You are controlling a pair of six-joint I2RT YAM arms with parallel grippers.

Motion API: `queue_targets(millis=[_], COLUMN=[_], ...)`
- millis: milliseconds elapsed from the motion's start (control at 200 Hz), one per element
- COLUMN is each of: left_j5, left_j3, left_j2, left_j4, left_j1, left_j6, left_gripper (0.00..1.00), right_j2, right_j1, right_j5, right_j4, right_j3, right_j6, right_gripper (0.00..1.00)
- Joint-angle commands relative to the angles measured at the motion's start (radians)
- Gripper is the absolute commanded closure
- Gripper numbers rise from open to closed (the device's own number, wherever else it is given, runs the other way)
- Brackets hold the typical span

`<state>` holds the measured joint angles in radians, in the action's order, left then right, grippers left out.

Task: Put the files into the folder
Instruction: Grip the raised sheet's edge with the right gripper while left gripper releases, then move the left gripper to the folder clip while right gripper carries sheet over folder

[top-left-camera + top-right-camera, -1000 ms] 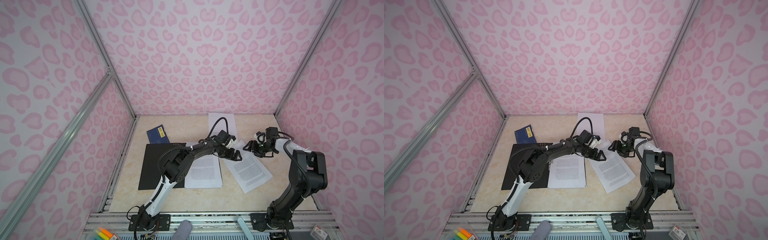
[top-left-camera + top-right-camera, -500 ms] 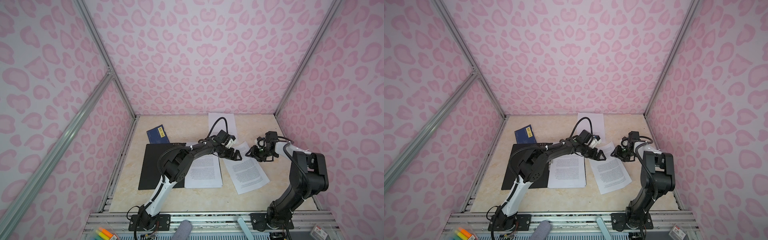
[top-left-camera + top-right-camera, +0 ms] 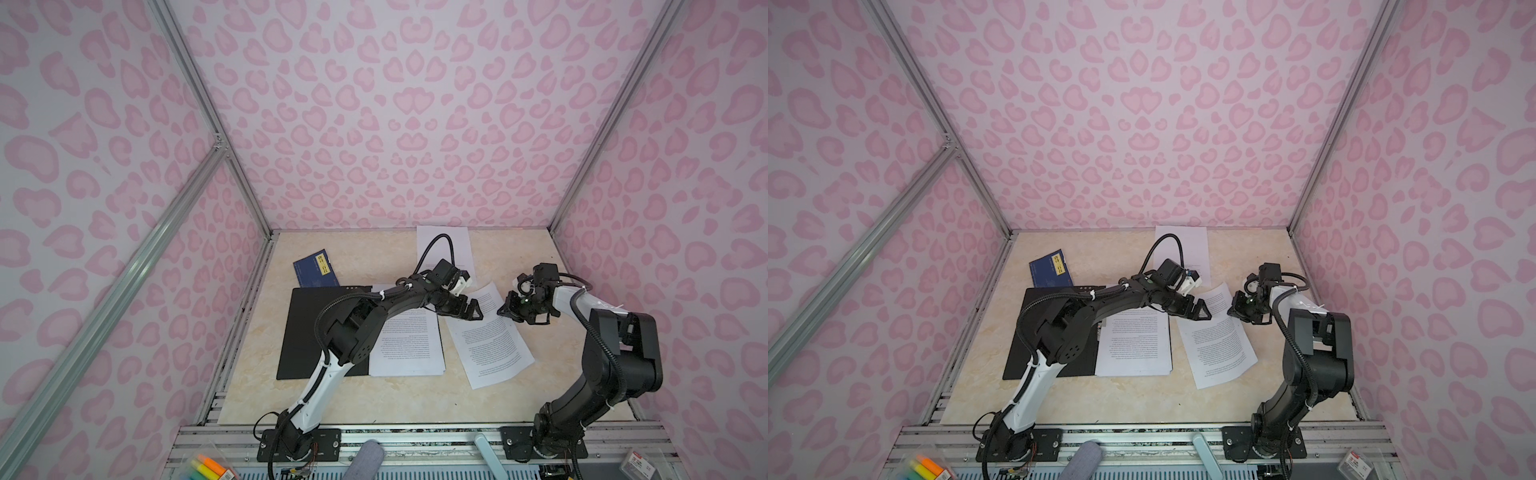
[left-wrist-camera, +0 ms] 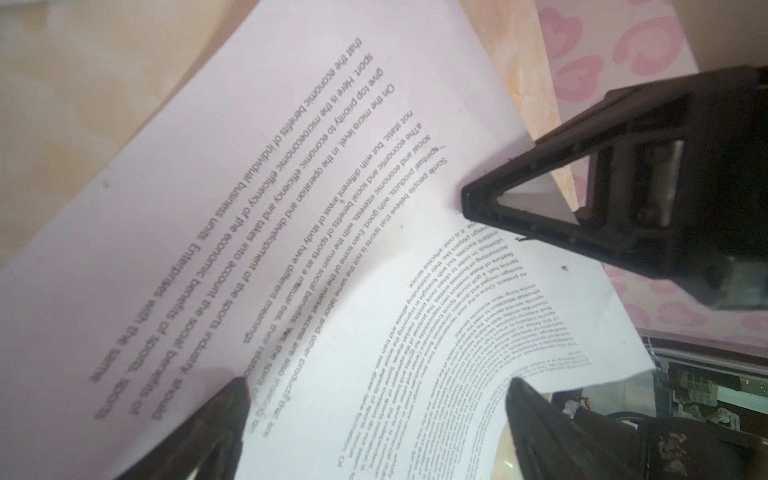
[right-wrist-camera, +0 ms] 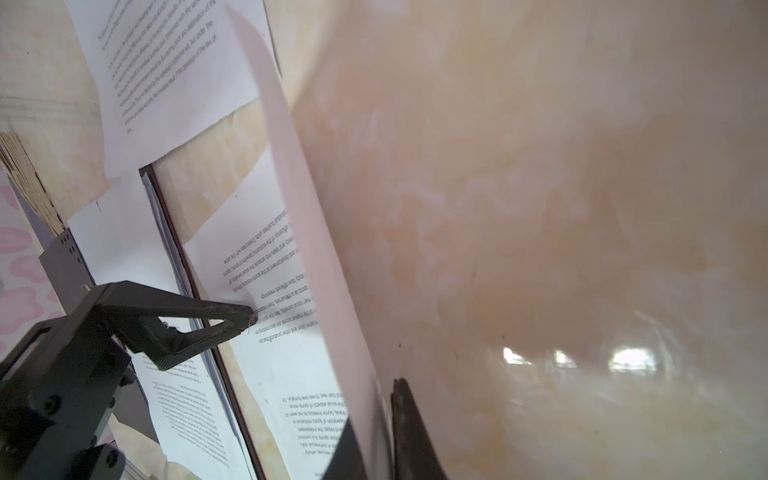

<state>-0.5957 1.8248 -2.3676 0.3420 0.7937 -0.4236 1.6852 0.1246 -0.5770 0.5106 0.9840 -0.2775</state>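
Two sheets lie outside the folder [image 3: 316, 328], which is open near the table's [image 3: 374, 257] left edge with a printed stack [image 3: 409, 349] on its right half. Right gripper [image 3: 503, 311] pinches the raised far edge of the skewed sheet [image 3: 490, 345]. Left gripper [image 3: 473, 312], spread wide, presses one fingertip on it. Last sheet [image 3: 442, 245] waits at the far edge.

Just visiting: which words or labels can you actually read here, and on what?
"Some people believe that sports is not the same labor": flat white printed paper sheet, left wrist view.
"On the micro level, in the operation and development": same sheet.
Curled white paper sheet beside it: print too small.
Yellow label on the small rectangular dark-blue booklet: too small.
White paper sheets on the open flat black folder: too small.
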Motion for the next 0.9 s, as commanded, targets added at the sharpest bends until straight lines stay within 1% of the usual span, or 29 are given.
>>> queue_targets(millis=[0,25,195,455,535,750,895], left_j5=[0.086,0.086,0.052,-0.013,-0.010,0.019,0.090], left_j3=[-0.003,0.000,0.029,0.160,0.179,0.102,-0.009], left_j2=[-0.003,0.002,0.078,0.235,0.290,0.507,0.662], left_j4=[0.197,0.197,0.197,0.200,0.194,0.121,0.085], left_j1=[-0.005,-0.004,0.011,0.075,0.088,0.098,0.098], left_j6=[-0.026,-0.026,-0.023,-0.012,-0.005,0.039,0.085], left_gripper=[0.02,0.02,0.02,0.02,0.02,0.03,0.02], right_j2=[-0.008,-0.008,-0.040,-0.132,-0.159,-0.206,-0.250], right_j1=[-0.003,-0.002,-0.003,0.011,0.018,0.017,0.010], right_j5=[-0.009,-0.006,0.024,0.058,0.057,0.086,0.099], right_j4=[0.001,-0.002,-0.007,-0.001,-0.004,0.017,0.034], right_j3=[-0.011,-0.013,-0.021,-0.015,-0.016,0.012,0.032], right_j6=[-0.013,-0.016,-0.029,-0.052,-0.063,-0.075,-0.092], right_gripper=[0.97,1.00,1.00,1.00,1.00,1.00,1.00])
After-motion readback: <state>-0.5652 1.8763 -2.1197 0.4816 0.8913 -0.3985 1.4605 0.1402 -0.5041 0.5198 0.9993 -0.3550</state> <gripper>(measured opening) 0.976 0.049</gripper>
